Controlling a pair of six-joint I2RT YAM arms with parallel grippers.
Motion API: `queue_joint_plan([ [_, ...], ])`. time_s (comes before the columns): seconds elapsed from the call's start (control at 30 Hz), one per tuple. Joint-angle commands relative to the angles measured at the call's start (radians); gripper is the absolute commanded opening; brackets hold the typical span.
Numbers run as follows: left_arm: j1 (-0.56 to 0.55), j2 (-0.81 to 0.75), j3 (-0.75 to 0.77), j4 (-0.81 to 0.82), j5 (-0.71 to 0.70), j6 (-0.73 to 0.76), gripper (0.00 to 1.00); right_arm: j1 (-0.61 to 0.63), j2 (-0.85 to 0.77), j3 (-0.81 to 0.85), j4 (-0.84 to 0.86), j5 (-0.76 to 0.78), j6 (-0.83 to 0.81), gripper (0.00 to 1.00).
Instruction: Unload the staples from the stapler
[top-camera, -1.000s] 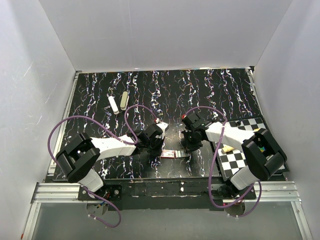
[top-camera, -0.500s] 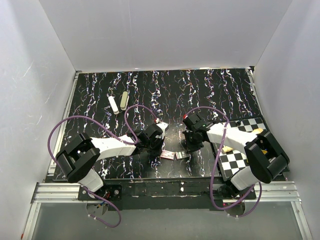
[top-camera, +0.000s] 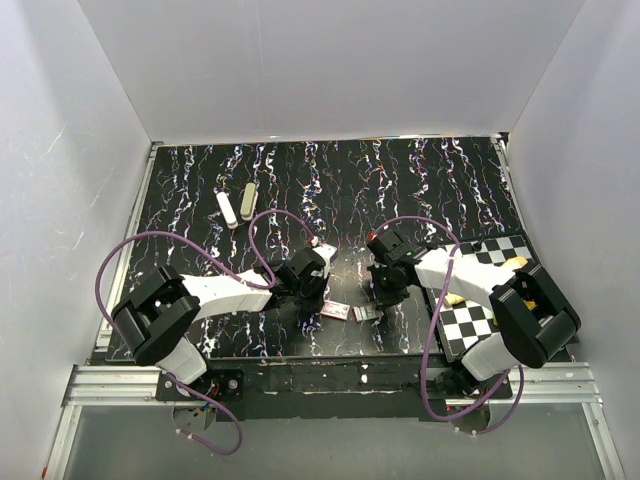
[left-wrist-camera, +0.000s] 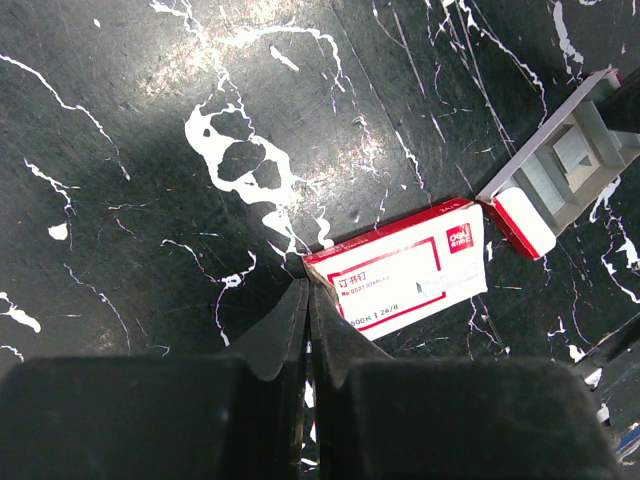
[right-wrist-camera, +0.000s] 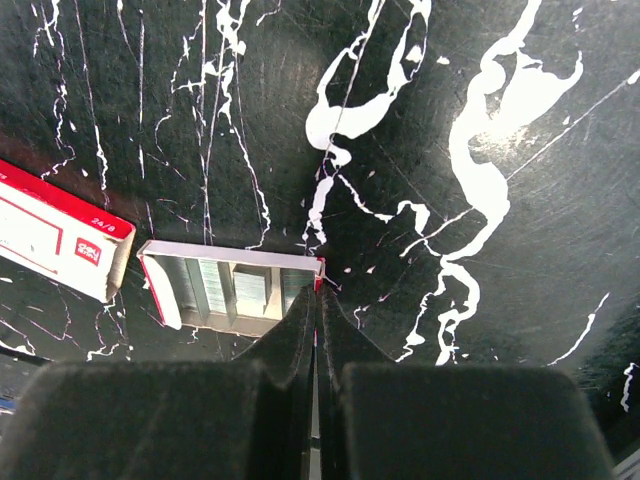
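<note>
The stapler (top-camera: 248, 199), small and beige, lies at the far left of the table, away from both grippers. A red-and-white staple box sleeve (top-camera: 336, 311) lies near the front edge, also in the left wrist view (left-wrist-camera: 405, 275). My left gripper (top-camera: 318, 300) (left-wrist-camera: 307, 285) is shut on the sleeve's left corner. The grey inner tray (top-camera: 367, 313) (right-wrist-camera: 230, 290) holds staple strips and lies pulled out to the right of the sleeve. My right gripper (top-camera: 385, 298) (right-wrist-camera: 319, 290) is shut on the tray's right end.
A pale white stick (top-camera: 226, 209) lies just left of the stapler. A black-and-white checkered board (top-camera: 480, 300) with a few small items sits at the right, under the right arm. The table's front edge (top-camera: 330, 352) runs just below the box.
The tray has slid out of the sleeve to the right; the two parts now lie apart. My right gripper has moved slightly right and nearer with the tray. The left gripper has stayed put.
</note>
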Motion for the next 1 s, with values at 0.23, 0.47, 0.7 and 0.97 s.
queue_joint_plan([
  [0.23,0.005,0.008,-0.022,-0.044,-0.007,0.007,0.00,0.009,-0.037,-0.011,-0.001,0.011,0.002,0.01],
  [0.47,0.005,0.011,-0.016,-0.045,-0.001,0.005,0.00,0.009,-0.014,0.003,0.011,-0.033,0.003,0.01],
  [0.7,0.005,0.018,-0.013,-0.045,-0.001,0.005,0.00,0.009,0.004,0.022,0.020,-0.035,0.008,0.01],
  [0.97,0.004,0.008,-0.032,-0.038,-0.001,-0.004,0.00,0.009,0.030,0.051,0.020,-0.035,0.014,0.01],
])
